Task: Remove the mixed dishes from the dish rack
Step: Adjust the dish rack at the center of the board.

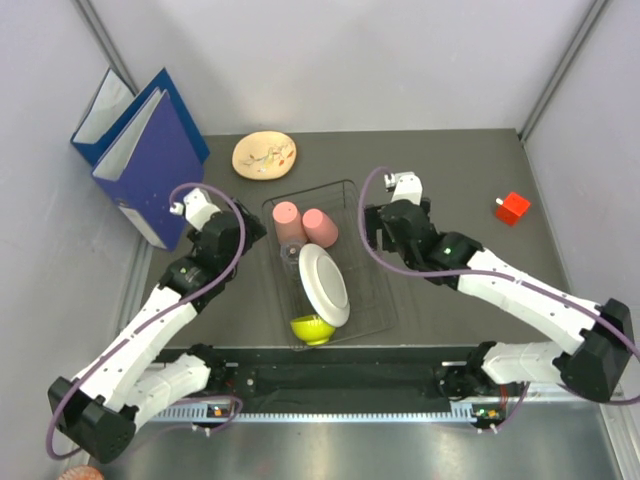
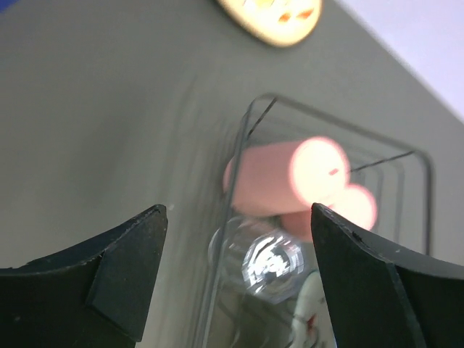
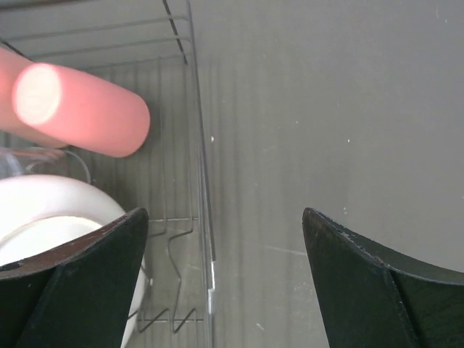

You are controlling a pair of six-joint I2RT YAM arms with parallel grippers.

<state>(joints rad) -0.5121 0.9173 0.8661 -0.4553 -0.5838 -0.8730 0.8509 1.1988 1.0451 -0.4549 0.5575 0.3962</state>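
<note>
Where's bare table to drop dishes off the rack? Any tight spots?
Free: the back strip of table between tan plate and red cube, behind the dish rack. Also right of the rack toward the cube, partly under the right arm. Crowded: the left side between blue binder and rack, taken up by the left arm.

A: What place is this looking like?
B: A robot lab: white panels are enclosing a dark counter, with left arm and right arm sitting bolted to a metal rail.
</note>
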